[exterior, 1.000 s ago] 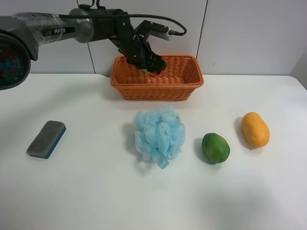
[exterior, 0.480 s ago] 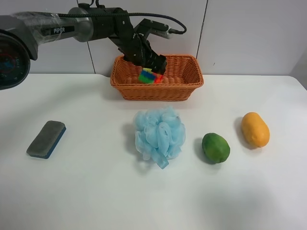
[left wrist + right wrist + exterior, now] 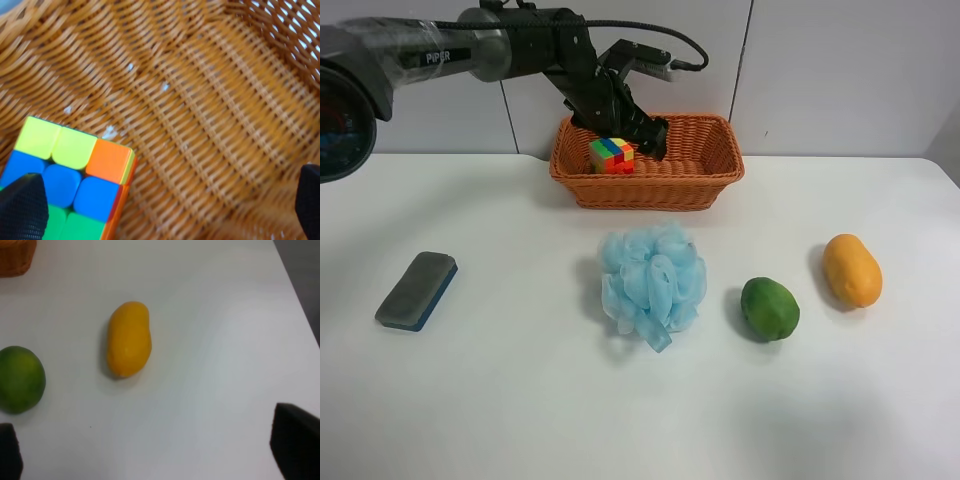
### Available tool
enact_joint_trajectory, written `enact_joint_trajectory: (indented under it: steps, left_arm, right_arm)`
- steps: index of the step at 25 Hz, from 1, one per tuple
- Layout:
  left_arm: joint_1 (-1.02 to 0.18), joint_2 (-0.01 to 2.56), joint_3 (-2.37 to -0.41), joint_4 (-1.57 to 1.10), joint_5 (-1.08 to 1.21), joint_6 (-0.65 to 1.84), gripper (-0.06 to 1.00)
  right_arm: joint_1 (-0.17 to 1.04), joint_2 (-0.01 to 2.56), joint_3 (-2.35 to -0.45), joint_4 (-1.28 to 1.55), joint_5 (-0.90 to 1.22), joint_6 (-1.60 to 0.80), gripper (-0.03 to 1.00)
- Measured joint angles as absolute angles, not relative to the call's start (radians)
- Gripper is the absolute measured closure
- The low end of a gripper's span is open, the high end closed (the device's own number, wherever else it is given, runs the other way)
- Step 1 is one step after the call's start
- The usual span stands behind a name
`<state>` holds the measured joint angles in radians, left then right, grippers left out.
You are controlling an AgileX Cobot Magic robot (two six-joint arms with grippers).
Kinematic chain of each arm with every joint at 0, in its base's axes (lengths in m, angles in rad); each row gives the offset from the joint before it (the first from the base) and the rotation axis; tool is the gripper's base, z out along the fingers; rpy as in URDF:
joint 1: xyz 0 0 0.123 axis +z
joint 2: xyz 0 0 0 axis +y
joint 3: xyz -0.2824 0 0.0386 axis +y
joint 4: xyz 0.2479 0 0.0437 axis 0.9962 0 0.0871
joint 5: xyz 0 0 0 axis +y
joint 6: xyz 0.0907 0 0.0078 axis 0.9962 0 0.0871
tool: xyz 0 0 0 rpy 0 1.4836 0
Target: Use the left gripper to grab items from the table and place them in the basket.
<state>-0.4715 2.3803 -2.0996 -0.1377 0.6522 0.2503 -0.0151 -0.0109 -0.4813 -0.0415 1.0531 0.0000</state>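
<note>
Cube's out of claw now: multicoloured puzzle cube [image 3: 612,155] sits level in orange-brown woven wicker basket [image 3: 650,190], toward exterior view's left end; half a second back it hung tilted at black two-jaw left gripper [image 3: 642,132]. I see jaws spread, nothing between them, one fingertip [image 3: 22,210] right by cube, contact unclear. On white tabletop [image 3: 520,400]: light-blue mesh pouf [image 3: 652,282] before basket, green oval fruit [image 3: 770,308], orange-yellow oval fruit [image 3: 851,269], grey-topped blue eraser block [image 3: 417,290] well apart. Right gripper [image 3: 152,450] jaws wide apart, well away from orange-yellow fruit.
</note>
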Motion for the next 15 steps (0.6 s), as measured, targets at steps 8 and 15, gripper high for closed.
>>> enact_joint_trajectory:
  steps: [8,15]
  left_arm:
    - [-0.465,2.154,-2.100,0.073,1.065,0.131,-0.05]
    - [-0.445,1.863,-2.008,0.219,1.202,0.037,-0.05]
  right_arm:
    - [-0.015,-0.011,-0.481,-0.041,1.053,0.000,-0.03]
    - [-0.015,-0.011,-0.481,-0.041,1.053,0.000,-0.03]
